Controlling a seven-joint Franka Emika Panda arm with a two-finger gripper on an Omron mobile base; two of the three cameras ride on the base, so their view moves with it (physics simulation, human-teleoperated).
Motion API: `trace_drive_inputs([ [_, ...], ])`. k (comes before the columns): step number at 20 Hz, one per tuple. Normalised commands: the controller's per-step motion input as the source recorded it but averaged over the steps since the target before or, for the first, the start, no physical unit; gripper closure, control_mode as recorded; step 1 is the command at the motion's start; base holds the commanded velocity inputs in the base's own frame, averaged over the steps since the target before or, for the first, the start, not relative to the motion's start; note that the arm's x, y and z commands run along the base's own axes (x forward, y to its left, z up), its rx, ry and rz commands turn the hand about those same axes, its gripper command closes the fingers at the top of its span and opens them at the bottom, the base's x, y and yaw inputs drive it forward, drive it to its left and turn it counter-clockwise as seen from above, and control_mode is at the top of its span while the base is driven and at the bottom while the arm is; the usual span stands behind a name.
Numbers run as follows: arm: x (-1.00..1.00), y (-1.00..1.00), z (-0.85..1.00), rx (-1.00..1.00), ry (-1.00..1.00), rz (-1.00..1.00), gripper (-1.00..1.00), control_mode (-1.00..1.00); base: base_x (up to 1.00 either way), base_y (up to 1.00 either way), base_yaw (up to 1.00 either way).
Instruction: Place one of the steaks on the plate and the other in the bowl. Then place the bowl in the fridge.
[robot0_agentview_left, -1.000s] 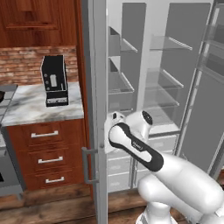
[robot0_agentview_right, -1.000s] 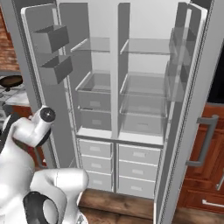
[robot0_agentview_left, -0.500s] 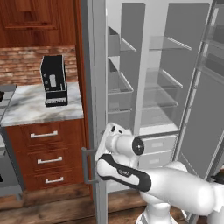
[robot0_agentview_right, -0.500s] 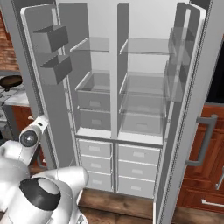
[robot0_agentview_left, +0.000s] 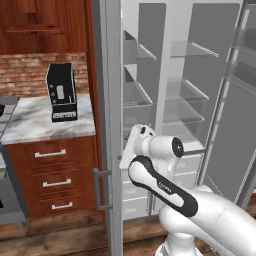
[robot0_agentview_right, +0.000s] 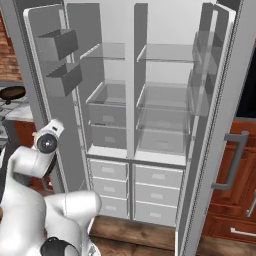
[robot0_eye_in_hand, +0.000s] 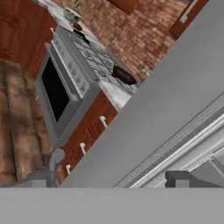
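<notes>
The fridge (robot0_agentview_left: 165, 100) stands open in front of me, with bare glass shelves and drawers (robot0_agentview_right: 135, 100). The steaks, the plate and the bowl are out of view. My arm is folded low before the fridge, the wrist (robot0_agentview_left: 150, 142) close behind the edge of the left door (robot0_agentview_left: 112, 125). In the hand view my gripper (robot0_eye_in_hand: 108, 181) is open with nothing between its dark fingertips (robot0_eye_in_hand: 177, 177). It looks along the grey face of that door (robot0_eye_in_hand: 153, 100) toward the stove side of the kitchen.
A black coffee machine (robot0_agentview_left: 61, 92) sits on the marble counter (robot0_agentview_left: 30, 122) above wooden drawers (robot0_agentview_left: 50, 170). A stove with oven (robot0_eye_in_hand: 57, 92) carries a dark pan (robot0_eye_in_hand: 124, 75). The right fridge door (robot0_agentview_right: 220, 125) swings out beside wooden cabinets (robot0_agentview_right: 240, 200).
The arm has re-folded: the elbow dropped and swung round, and the hand dipped, then came back up beside the left door. The jaws have stayed open.
</notes>
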Motion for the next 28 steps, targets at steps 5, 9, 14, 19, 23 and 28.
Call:
trace_drive_inputs([
  [5,0.26,-1.00,0.23,-0.28,-0.06,0.39,-1.00,-1.00,0.00,0.00,0.00],
  [9,0.03,-0.88,0.00,-0.49,-0.27,0.51,-1.00,-1.00,0.00,0.00,0.00],
  [14,-0.04,-0.47,0.00,-0.71,-0.34,0.60,-1.00,-1.00,0.00,0.00,0.00],
  [19,-0.27,-0.38,0.01,-0.78,-0.52,0.62,-1.00,-1.00,0.00,0.00,0.00],
  [23,-0.19,-0.23,-0.10,-0.63,-0.56,0.74,-1.00,-1.00,0.00,0.00,0.00],
  [28,0.14,0.11,-0.03,-0.49,-0.01,0.29,-1.00,-1.00,0.00,0.00,0.00],
])
